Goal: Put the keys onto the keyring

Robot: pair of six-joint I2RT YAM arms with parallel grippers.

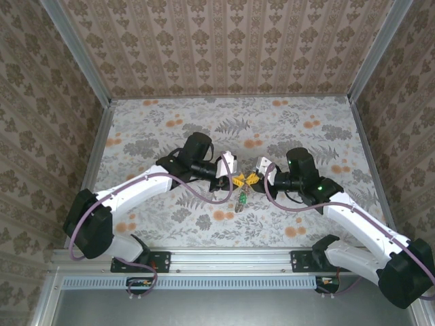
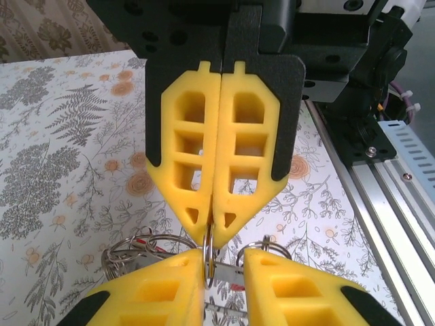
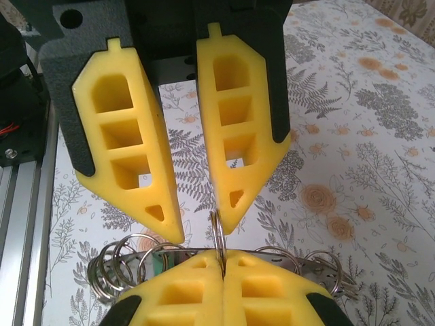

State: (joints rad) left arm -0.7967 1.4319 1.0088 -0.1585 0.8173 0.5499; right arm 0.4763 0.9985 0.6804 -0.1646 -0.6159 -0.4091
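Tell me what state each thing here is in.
Left gripper: jaws open.
Right gripper: jaws shut, pinching.
Split ring: upright, pinched by the right jaws.
Other rings: bunched beneath, ungripped.
Green key: just nearside of the grippers, ungripped.

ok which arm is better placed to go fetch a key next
Left. The left gripper stands open, its fingers apart and clamping nothing, so it can move away. The right gripper is shut on the metal ring; letting go would probably drop it.

Both arms reach inward, wrists facing. Left gripper point(image 3: 198, 231) fingers point(image 3: 126, 156) apart; right gripper point(image 3: 223, 261) fingers point(image 3: 183, 293) pressed together.
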